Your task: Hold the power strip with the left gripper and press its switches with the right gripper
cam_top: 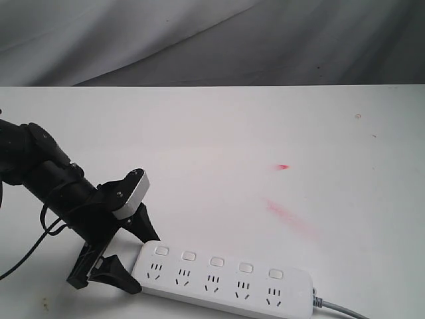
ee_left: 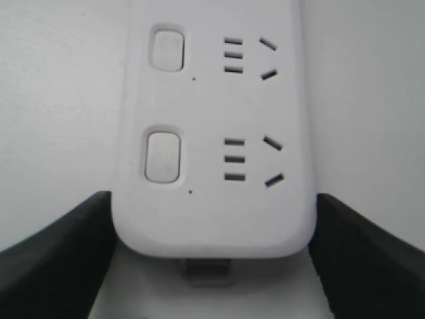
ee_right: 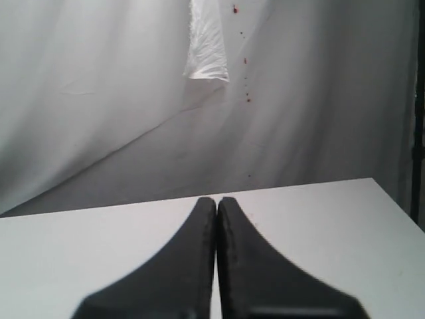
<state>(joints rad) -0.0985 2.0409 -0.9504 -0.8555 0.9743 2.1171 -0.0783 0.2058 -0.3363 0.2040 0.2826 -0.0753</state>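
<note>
Strip (cam_top: 226,276) lies at near edge of table (cam_top: 232,153), cord end right. Left gripper (cam_top: 145,264) jaws wide, clamped across strip's left end — grip firm, strip flat. Right gripper (ee_right: 216,199) jaws shut tight, off strip; bring tip straight down on one switch (cam_top: 161,251) — press gently.

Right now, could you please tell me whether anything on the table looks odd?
Yes: a pink-red smear and a small red spot mark the white table beyond the power strip. They look like stains or spilled colour. The strip itself looks intact.
</note>
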